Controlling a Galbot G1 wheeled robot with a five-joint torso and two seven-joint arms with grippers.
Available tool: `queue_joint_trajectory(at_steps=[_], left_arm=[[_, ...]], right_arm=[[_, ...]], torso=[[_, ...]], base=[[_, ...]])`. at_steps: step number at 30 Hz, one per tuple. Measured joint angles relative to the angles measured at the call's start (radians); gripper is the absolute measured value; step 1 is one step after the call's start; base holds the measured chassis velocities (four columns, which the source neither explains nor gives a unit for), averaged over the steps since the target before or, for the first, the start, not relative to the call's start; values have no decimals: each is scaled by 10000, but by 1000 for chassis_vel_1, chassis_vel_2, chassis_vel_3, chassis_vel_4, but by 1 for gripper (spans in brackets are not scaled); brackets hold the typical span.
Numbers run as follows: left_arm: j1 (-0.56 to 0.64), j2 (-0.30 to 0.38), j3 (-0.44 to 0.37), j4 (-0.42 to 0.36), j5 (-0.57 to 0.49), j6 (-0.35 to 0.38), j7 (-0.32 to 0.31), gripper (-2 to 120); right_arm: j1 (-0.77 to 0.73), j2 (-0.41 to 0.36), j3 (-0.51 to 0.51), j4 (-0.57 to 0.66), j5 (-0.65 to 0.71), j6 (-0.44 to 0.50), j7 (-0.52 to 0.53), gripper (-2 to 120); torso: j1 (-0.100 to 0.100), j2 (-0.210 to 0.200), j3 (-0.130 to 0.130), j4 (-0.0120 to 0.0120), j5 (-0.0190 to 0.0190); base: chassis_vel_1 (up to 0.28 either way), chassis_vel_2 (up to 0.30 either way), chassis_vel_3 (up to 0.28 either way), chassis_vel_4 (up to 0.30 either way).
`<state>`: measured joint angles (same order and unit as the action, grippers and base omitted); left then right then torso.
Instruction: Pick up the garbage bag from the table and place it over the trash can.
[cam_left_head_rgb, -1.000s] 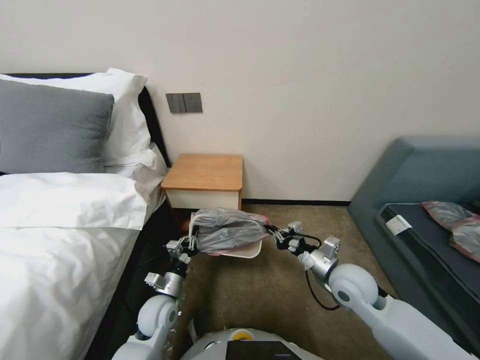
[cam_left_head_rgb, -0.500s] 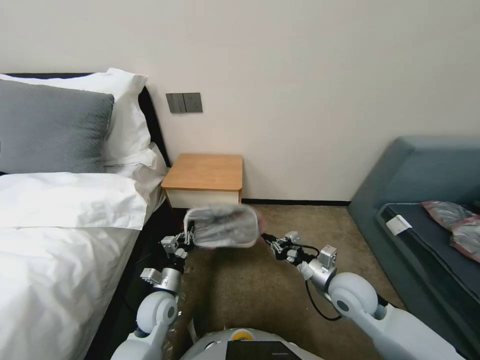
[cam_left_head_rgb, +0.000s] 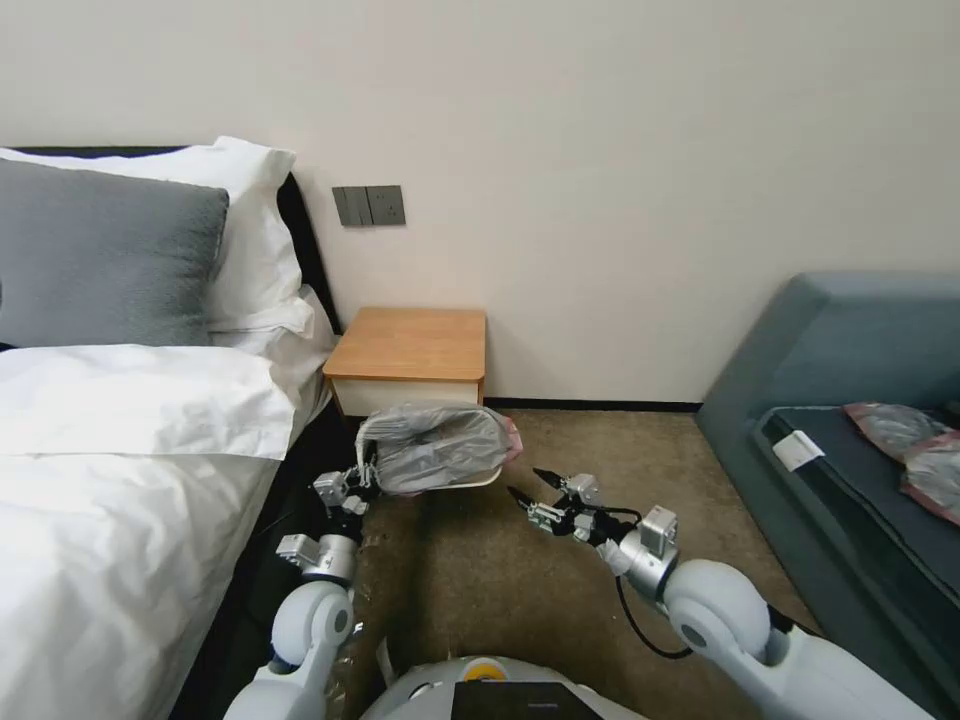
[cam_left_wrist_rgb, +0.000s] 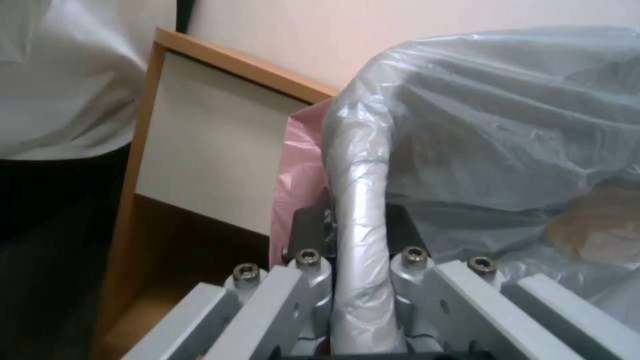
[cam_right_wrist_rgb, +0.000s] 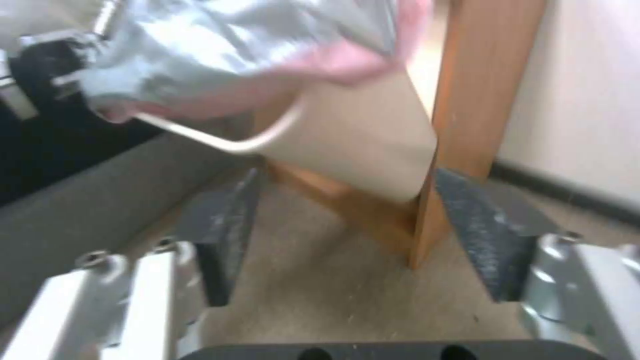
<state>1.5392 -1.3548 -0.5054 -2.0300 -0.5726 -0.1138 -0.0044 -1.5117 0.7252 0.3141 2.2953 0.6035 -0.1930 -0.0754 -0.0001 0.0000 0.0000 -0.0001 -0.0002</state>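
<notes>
Since a second ago my right end effector (cam_left_head_rgb: 532, 482) has let go and pulled back, jaws spread wide and empty. Head view: the garbage bag (cam_left_head_rgb: 440, 447) now drapes over the trash can (cam_left_head_rgb: 470, 482), just ahead of that end effector, below the nightstand (cam_left_head_rgb: 410, 345). Left wrist view: my left end effector (cam_left_wrist_rgb: 360, 280) is clamped on the bagged rim directly in front of it. Right wrist view: the bin hangs tilted beyond the open jaws. I judge we're seating the bag; next I'd want the can set level, then release.
</notes>
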Motion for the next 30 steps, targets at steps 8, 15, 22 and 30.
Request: queue_joint_trajectory(at_steps=[8,15,22,30], left_arm=[[190,143,305,-286,215,777,-355,3],[353,218,511,-832,570,1874,-807,3],[463,157,588,-1130,682,2317,-1017,3],[506,71,706,-1174,734,2378,-1099,3]], right_arm=[[289,367,-100,230,-4842,2056,-139,98],[928,-102,-133,505,-7983,2253,-1379,100],[1585,-624,-445,399,-9241,2220,-2446,100],[1849,-558,-556,-45,-9919,2438,-2759,100]], torso=[[0,0,0,4,3],[1,0,0,3,1],[1,0,0,1,2],[1,0,1,1,3]], base=[[0,0,0,0],[0,0,0,0],[0,0,0,0],[0,0,0,0]])
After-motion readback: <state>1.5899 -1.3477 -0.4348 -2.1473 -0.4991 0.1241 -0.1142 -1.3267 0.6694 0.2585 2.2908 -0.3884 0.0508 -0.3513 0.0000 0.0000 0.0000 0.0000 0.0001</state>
